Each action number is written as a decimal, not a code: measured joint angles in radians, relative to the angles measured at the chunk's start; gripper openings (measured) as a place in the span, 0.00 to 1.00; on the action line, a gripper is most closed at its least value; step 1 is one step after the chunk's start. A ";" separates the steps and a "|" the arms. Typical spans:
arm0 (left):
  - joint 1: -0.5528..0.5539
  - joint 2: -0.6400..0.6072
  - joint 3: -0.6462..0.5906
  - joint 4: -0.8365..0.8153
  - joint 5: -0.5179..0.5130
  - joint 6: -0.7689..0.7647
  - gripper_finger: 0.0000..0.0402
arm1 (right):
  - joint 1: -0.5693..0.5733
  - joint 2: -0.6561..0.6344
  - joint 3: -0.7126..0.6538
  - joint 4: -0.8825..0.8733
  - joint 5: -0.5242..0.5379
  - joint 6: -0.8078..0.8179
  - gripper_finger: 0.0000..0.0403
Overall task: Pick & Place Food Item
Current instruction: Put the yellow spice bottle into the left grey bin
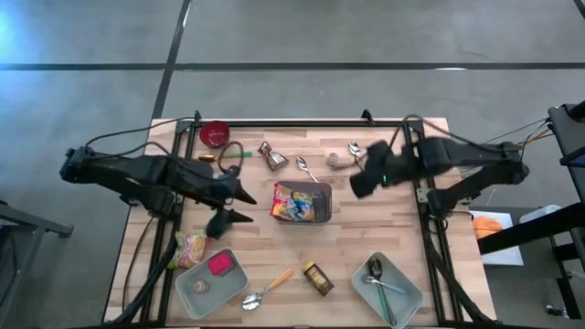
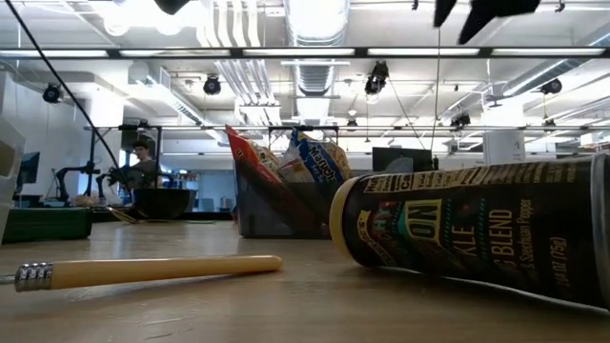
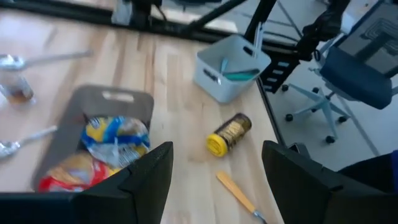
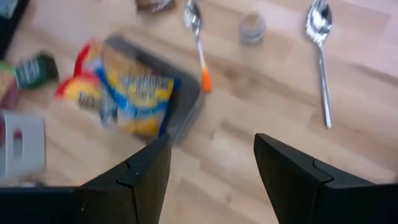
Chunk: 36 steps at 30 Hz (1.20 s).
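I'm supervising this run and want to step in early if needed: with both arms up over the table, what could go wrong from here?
1. The dark grey bin holds two colourful snack bags sticking up; a grab could drag out both.
2. Both open grippers, left and right, flank that bin and might collide if they reach together.
3. The yellow-lidded spice jar lies on its side and may roll if bumped.

**Obscured and cut-off items**

Spice jar (image 2: 477, 233): lying on its side, running off the low view's edge, label partly readable only.
Wooden-handled utensil (image 2: 143, 272): its working end lying out of frame.
Snack bags (image 4: 134, 99), ahead of the right gripper (image 4: 211, 171): blurring, print unreadable.
Grey bin (image 2: 276, 214): right end hiding behind the jar.
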<state>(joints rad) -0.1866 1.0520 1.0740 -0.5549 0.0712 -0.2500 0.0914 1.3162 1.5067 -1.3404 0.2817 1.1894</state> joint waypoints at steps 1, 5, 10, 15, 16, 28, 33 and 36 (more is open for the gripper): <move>0.001 -0.013 0.000 0.000 -0.006 0.013 0.62 | -0.043 -0.009 -0.013 0.023 -0.010 -0.026 0.57; 0.016 -0.057 0.000 -0.025 -0.070 0.026 0.62 | -0.214 -0.022 -0.071 0.072 -0.104 -0.096 0.57; 0.064 -0.094 0.000 -0.057 -0.098 0.025 0.62 | -0.385 0.039 -0.138 0.078 -0.183 -0.234 0.57; 0.127 -0.110 0.000 -0.082 -0.111 0.014 0.62 | -0.537 0.151 -0.183 0.150 -0.261 -0.433 0.57; 0.140 -0.112 0.000 -0.087 -0.113 0.014 0.62 | -0.561 0.176 -0.185 0.163 -0.263 -0.457 0.57; 0.296 -0.116 -0.001 -0.104 -0.113 0.015 0.62 | -0.773 0.396 -0.157 0.166 -0.379 -0.742 0.57; 0.314 -0.116 -0.001 -0.124 -0.108 0.015 0.62 | -0.831 0.460 -0.171 0.162 -0.418 -0.785 0.57; 0.315 -0.114 -0.001 -0.131 -0.105 0.015 0.62 | -0.847 0.495 -0.172 0.161 -0.426 -0.794 0.57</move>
<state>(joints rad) 0.1280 0.9379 1.0731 -0.6863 -0.0334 -0.2352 -0.7552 1.8108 1.3346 -1.1798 -0.1439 0.3956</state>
